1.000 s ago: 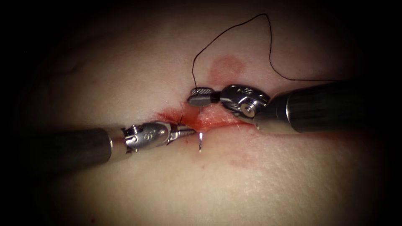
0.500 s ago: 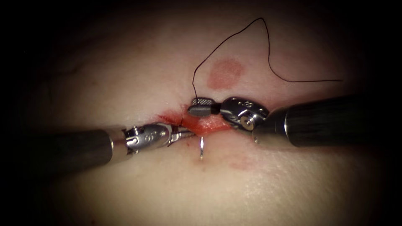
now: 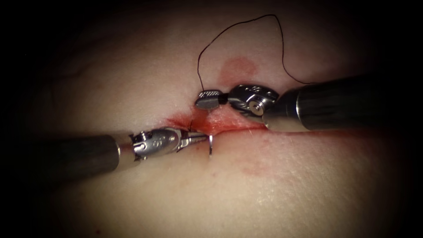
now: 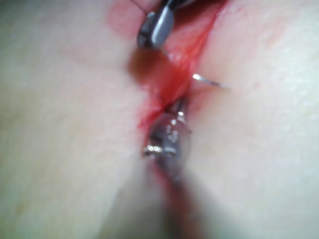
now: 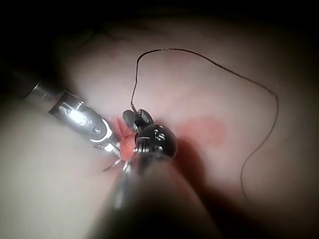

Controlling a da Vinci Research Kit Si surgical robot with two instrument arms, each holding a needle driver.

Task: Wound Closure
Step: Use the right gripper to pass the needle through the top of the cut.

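Pale tissue [image 3: 185, 194] runs across the endoscope view, dark toward the edges, with a red cut [image 3: 220, 125] lying crosswise mid-frame and red fluid [image 3: 238, 68] staining the skin around it, plus a round blotch above. Left tool [image 3: 200, 140] comes in from the left, tip at the cut's lower edge, jaws clamped near the exposed end of the needle [image 3: 211, 146]. That short silver length of needle stands just below the cut, with its lower end in the tissue; the rest of the curve isn't visible. Right tool [image 3: 207, 100] sits above the cut, jaws closed on the needle's rear end, where it joins the thread [image 3: 246, 24], which loops up and over from the jaws and drops behind the right shaft. Left wrist view: needle [image 4: 207, 81] pokes out of the tissue just beside the cut [image 4: 174, 74], right tool's tip [image 4: 155, 29] further along it.
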